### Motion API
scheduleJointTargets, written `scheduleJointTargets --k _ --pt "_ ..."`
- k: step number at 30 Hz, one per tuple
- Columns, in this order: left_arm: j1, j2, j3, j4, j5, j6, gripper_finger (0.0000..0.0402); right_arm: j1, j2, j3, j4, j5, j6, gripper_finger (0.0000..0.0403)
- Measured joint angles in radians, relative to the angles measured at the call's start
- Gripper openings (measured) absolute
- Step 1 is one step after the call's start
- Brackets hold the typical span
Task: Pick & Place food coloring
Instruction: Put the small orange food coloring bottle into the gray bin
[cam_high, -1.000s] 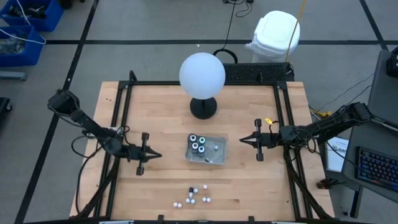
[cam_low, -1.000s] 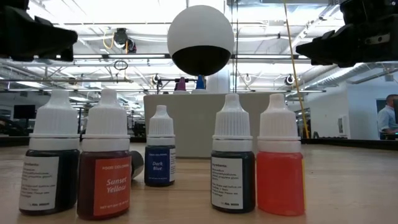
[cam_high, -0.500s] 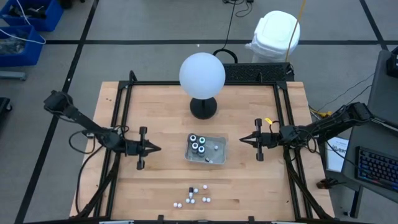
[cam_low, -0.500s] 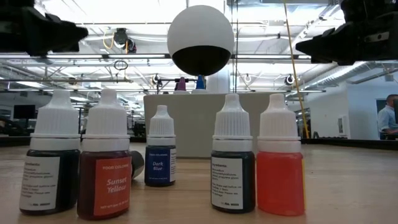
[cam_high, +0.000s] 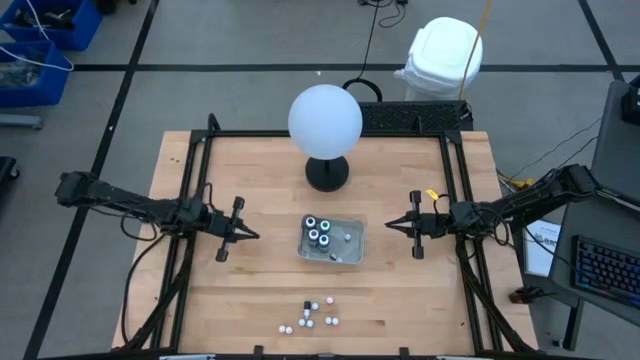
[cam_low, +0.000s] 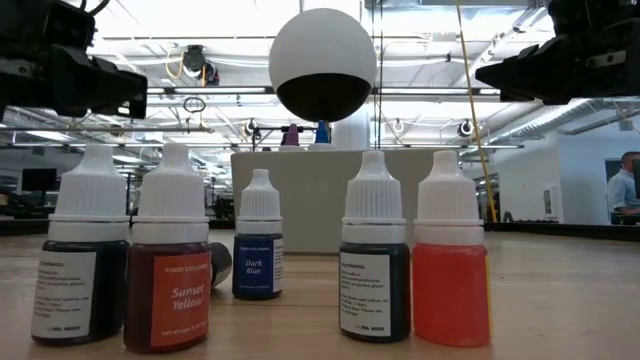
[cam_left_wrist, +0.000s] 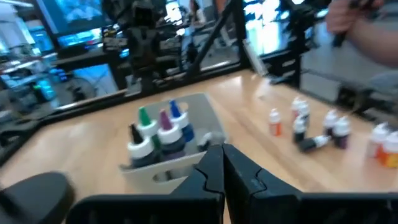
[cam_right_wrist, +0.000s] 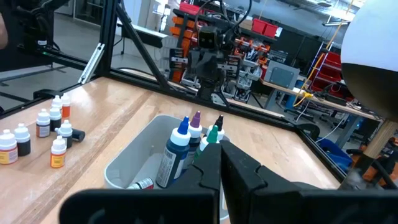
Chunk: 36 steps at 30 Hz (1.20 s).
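Claws first: we see the left claw (cam_high: 250, 236) with its fingers pressed together and nothing between them, hanging above the counter (cam_high: 260, 180) just left of the clear tray (cam_high: 353, 246). The right claw (cam_high: 392, 226) mirrors it on the tray's other side, fingers likewise together and empty, tip aimed at the tray. Neither one touches a bottle.

Moving outward to the tray, we count four larger dark bottles (cam_high: 317, 231) with white and teal tops standing upright in its left part, and the right wrist view shows at least one small bottle (cam_right_wrist: 142, 184) lying on the tray floor beside them. So we judge that part of the sorting is done.

Further out, toward the counter's near edge, the small white-capped bottles (cam_high: 309, 317) sit in a loose cluster, well apart from the tray. Most stand upright; one lies on its side (cam_left_wrist: 313, 143). The low view shows several of them close up, among them one labelled Sunset Yellow (cam_low: 169, 252) and one labelled Dark Blue (cam_low: 258, 238).

Behind the tray, the white globe on its black base (cam_high: 325, 122) stands clear of the work.

We reckon the bigger share is left: each small bottle in that cluster has yet to be carried to the tray, if the tray is the goal.
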Motion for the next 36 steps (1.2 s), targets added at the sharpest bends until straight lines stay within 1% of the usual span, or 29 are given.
scheduleJointTargets --k 2,4,6,9,12,16,20,22,25,28,30,33,36 --pt "0.006 0.0 0.0 0.003 0.016 -0.023 0.0002 0.0 0.0 0.0 0.011 0.009 0.015 0.0" --pt "0.008 0.0 0.0 0.001 -0.012 -0.063 0.0004 0.0 0.0 0.007 0.018 0.053 0.045 0.0" --pt "0.008 0.0 0.0 0.001 -0.046 -0.098 0.0009 0.007 0.0 0.041 -0.03 0.069 0.051 0.0" --pt "0.008 0.0 0.0 -0.014 -0.078 -0.139 0.0017 0.04 0.03 0.159 -0.212 0.057 0.053 0.0" --pt "0.008 0.0 0.0 -0.03 -0.1 -0.158 0.0017 0.086 0.11 0.326 -0.409 0.098 0.097 0.0" --pt "0.008 0.0 0.0 -0.03 -0.121 -0.165 0.0007 0.157 0.307 0.573 -0.639 0.134 0.18 0.0" --pt "0.008 0.0 0.0 -0.029 -0.122 -0.165 0.0004 0.2 0.576 0.893 -0.97 0.13 0.276 0.0" --pt "0.008 0.0 0.0 -0.026 -0.122 -0.165 0.001 0.211 0.716 1.078 -1.161 0.095 0.32 0.0" --pt "0.008 0.0 0.0 -0.007 -0.124 -0.149 0.0026 0.213 0.918 1.345 -1.348 0.016 0.357 0.0" --pt "0.007 0.0 0.0 0.013 -0.124 -0.147 0.0037 0.212 1.097 1.572 -1.444 -0.051 0.347 0.0" --pt "0.007 0.0 0.0 0.02 -0.124 -0.145 0.004 0.212 1.19 1.685 -1.484 -0.101 0.326 0.0" --pt "0.007 0.0 0.0 0.019 -0.124 -0.123 0.0041 0.212 1.288 1.778 -1.482 -0.129 0.279 0.0" --pt "0.007 0.0 0.0 0.017 -0.124 -0.099 0.0041 0.213 1.346 1.801 -1.474 -0.131 0.24 0.0007"
